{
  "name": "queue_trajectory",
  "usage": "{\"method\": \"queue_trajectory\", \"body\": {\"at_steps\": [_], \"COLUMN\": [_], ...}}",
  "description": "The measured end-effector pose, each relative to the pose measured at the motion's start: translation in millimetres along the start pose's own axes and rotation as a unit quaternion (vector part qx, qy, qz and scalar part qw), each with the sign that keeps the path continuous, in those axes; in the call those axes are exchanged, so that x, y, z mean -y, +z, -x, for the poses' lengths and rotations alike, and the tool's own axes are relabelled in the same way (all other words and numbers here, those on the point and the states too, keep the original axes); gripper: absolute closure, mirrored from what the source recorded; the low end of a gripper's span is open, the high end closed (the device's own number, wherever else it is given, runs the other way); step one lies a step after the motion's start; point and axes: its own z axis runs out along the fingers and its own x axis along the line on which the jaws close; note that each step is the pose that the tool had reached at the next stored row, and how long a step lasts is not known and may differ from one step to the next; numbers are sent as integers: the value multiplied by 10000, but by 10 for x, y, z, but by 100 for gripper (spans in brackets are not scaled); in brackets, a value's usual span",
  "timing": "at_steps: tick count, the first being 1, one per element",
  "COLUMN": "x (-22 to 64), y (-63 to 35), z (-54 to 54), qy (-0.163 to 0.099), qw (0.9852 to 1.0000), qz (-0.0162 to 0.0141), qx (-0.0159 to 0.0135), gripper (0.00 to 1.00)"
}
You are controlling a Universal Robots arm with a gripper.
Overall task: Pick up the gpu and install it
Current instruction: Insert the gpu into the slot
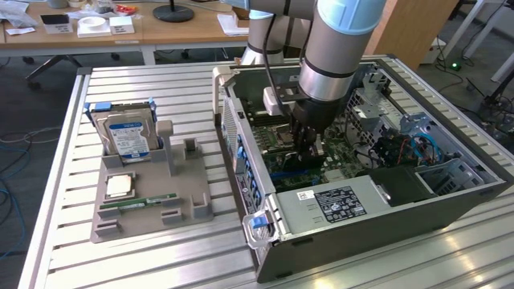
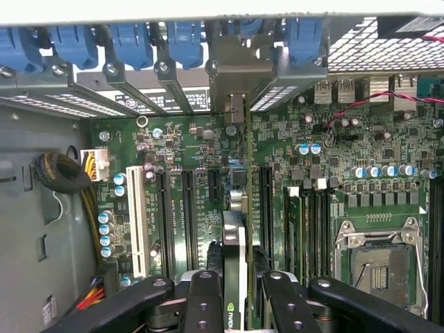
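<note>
With black gripper [image 2: 239,281] clenched on thin green gpu card [image 2: 235,239], press squarely toward green motherboard [image 2: 291,132]; alignment seemingly true.

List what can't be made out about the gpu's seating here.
- Wrist view: the gpu, held edge-on by the gripper, hides its own connector edge; seating depth unclear.
- Exterior view: the arm and gripper cover where the card meets the motherboard.
- Wrist view: the card's end by the gripper runs off the picture's edge.

wooden desk [image 1: 153,31] behind, dark floor [image 1: 40,102], slatted metal table [image 1: 136,84]
</note>
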Motion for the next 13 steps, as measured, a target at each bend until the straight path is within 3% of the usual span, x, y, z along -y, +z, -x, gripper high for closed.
{"method": "queue_trajectory", "body": {"at_steps": [3,7,13], "x": [0,0,-4], "y": [0,1,7], "z": [0,1,-1], "qy": [-2,-6,-6], "qw": [10000,10000,10000], "qz": [0,1,1], "qx": [2,28,28], "gripper": [73,73,73]}}
